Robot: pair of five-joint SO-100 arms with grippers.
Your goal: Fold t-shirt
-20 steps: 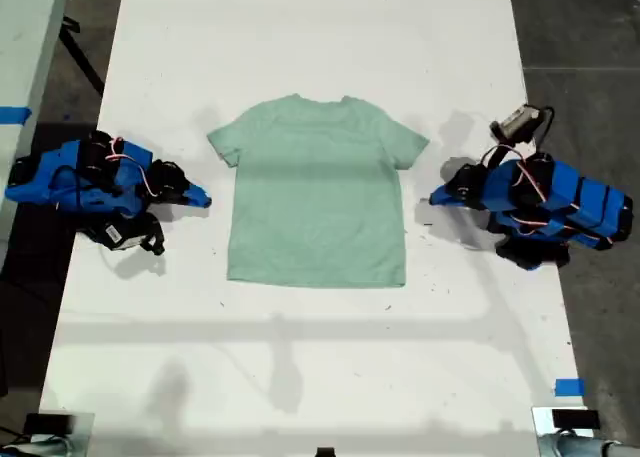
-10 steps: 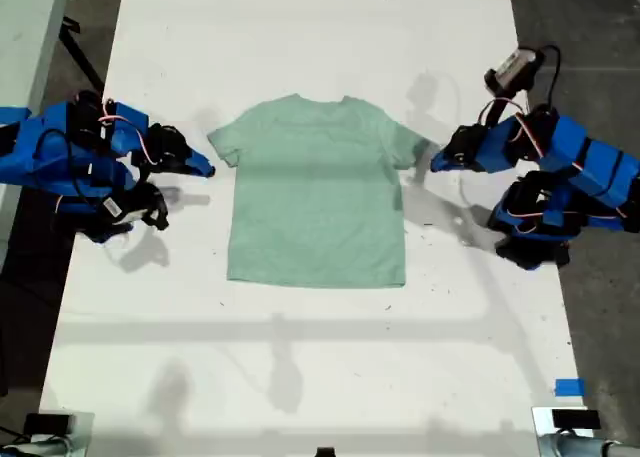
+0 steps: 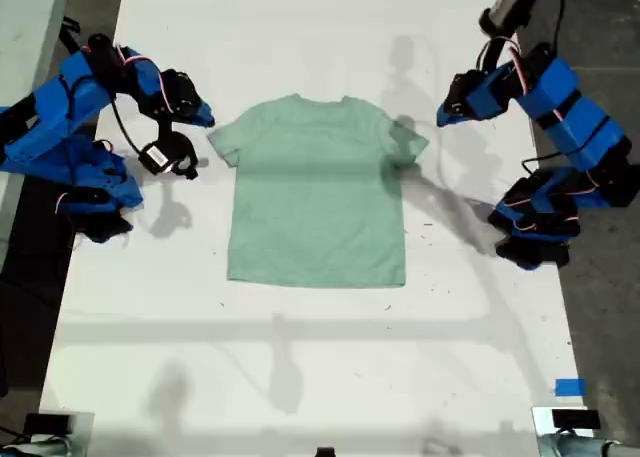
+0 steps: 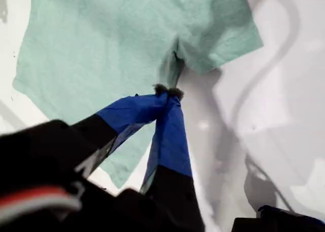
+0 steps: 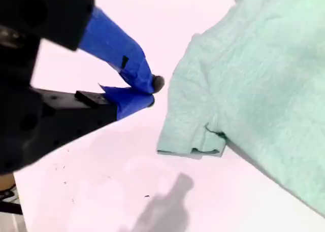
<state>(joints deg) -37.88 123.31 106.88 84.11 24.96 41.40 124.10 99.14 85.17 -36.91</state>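
Grippers, first (image 4: 167,92) and second (image 5: 147,92), hover closed and empty beside the t-shirt (image 3: 317,192) sleeves; they should open, then pinch both evenly.

The t-shirt (image 3: 316,192) lies spread flat on the desk (image 3: 320,367), near its middle in the exterior view, with the neck toward that view's top and the hem toward its bottom. One arm stands at each side of it. The first gripper (image 3: 442,115) is on the exterior view's right, its jaws just beside the sleeve on that side and pointing toward the shirt. The second gripper (image 3: 205,117) is on the exterior view's left, its jaws just beside the other sleeve. A piece of tape (image 3: 568,387) sits at the desk's edge in the exterior view's lower right, well apart from the shirt
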